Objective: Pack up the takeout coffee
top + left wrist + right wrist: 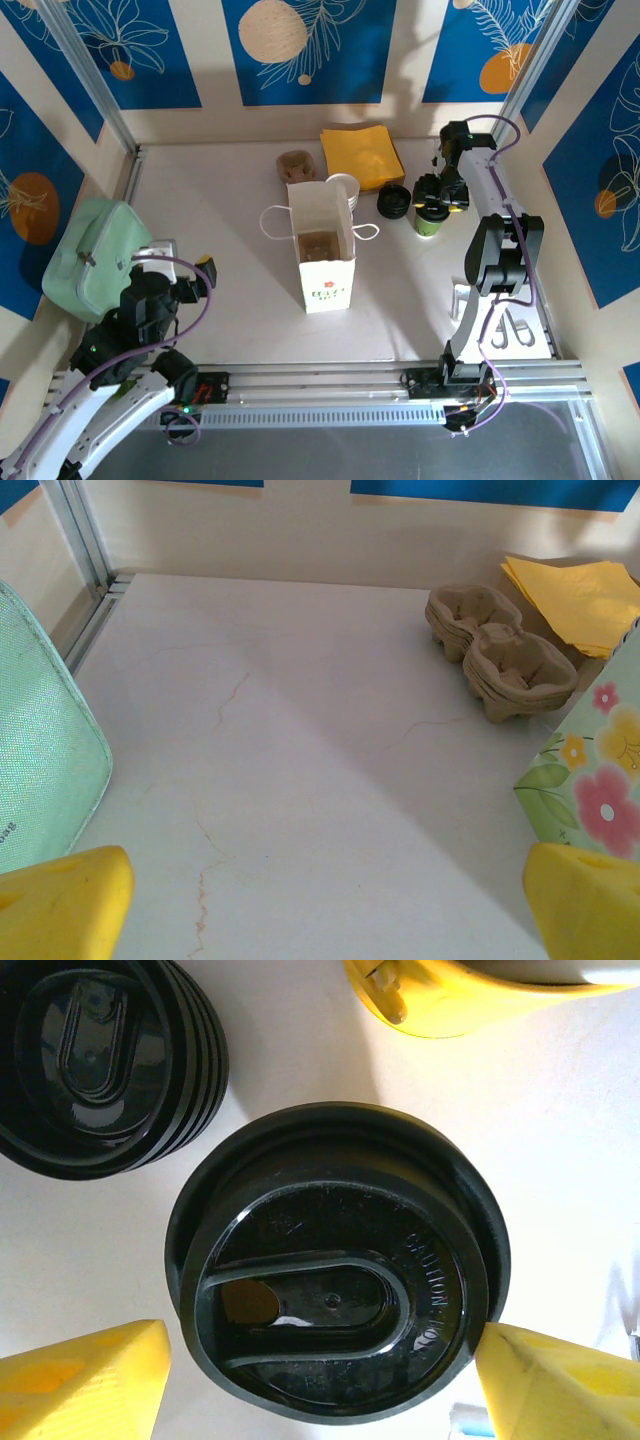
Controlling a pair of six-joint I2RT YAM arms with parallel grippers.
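The takeout coffee [432, 218] stands at the back right of the table, close beside the loose lids. Its round black lid [335, 1270] has a sip hole on the left. My right gripper [440, 196] hangs straight above it, open. In the right wrist view the right gripper [325, 1345] has its yellow fingers [80, 1385] on either side of the lid; the left one stands a little apart from the rim and the right one is right at it. Near the front left, my left gripper [180, 280] [325, 910] is open over bare table.
A white paper bag [322, 255] [590, 780] stands open mid-table with a pulp carrier inside. Behind it are stacked lidless cups [343, 188], black lids [394, 201] [100, 1060], yellow napkins [362, 155] [580, 595] and pulp carriers [295, 165] [500, 650]. A green bag [90, 255] [40, 740] lies left.
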